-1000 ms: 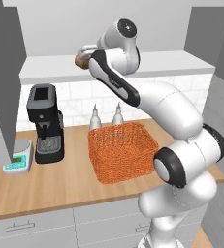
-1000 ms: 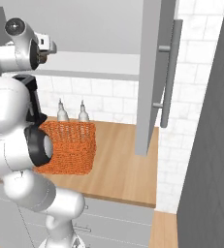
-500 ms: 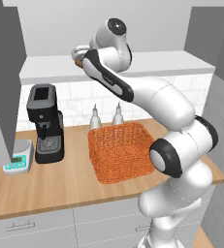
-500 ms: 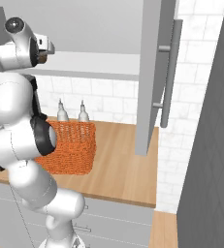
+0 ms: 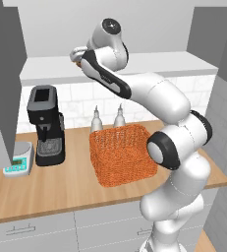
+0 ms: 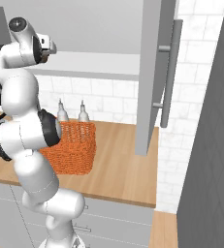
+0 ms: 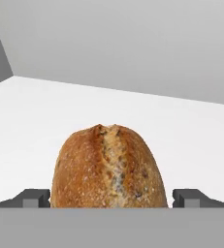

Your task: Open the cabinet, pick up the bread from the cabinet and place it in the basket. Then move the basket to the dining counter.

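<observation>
Reaching farther left along the shelf than a second ago, the arm has carried its hand (image 7: 111, 203) up to the bread (image 7: 109, 167), which sits on the white shelf of the open cabinet (image 6: 154, 72). Both fingertips (image 7: 35, 197) stand wide apart, one either side of the loaf, gripping nothing yet. To do this well, I'd ease forward until the loaf sits deep between them, then close gently. From the left, the wrist hides most of the bread. On the table below, the basket (image 5: 122, 153) waits.

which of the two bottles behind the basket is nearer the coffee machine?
The left bottle: it stands on the coffee machine side of the right bottle, both behind the basket.
</observation>
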Controlling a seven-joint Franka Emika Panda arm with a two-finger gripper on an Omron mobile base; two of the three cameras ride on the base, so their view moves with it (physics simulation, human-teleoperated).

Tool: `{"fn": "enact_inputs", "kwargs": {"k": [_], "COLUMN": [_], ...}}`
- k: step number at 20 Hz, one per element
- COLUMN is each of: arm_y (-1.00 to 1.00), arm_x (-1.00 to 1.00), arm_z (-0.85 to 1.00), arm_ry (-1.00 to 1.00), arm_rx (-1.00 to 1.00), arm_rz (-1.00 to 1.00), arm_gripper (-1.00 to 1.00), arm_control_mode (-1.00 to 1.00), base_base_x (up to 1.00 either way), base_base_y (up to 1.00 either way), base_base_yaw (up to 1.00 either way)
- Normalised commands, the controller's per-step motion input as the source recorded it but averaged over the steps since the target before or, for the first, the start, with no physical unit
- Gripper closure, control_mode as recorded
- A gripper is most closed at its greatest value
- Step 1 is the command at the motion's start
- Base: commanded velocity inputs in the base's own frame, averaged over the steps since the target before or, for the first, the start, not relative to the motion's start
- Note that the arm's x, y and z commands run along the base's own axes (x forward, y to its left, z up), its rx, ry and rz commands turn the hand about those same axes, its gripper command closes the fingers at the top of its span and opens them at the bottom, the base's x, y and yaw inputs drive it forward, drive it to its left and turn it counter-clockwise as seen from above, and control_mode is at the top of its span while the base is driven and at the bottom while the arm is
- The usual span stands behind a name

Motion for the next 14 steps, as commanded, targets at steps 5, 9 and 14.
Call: {"fn": "enact_inputs", "kwargs": {"k": [5,9,14], "arm_y": [0.03,0.03,0.0], "arm_x": [0.22,0.01,0.02], "arm_z": [-0.39,-0.39,-0.42], "arm_ry": [0.04,0.04,0.01], "arm_rx": [-0.01,-0.01,0.01], "arm_rz": [0.01,0.03,0.04], "arm_gripper": [-1.0,-1.0,1.0], "arm_control_mode": [-1.0,-1.0,-1.0], "base_base_x": [0.0,0.0,0.0], "base_base_y": [0.0,0.0,0.0], "base_base_yaw": [0.0,0.0,0.0]}}
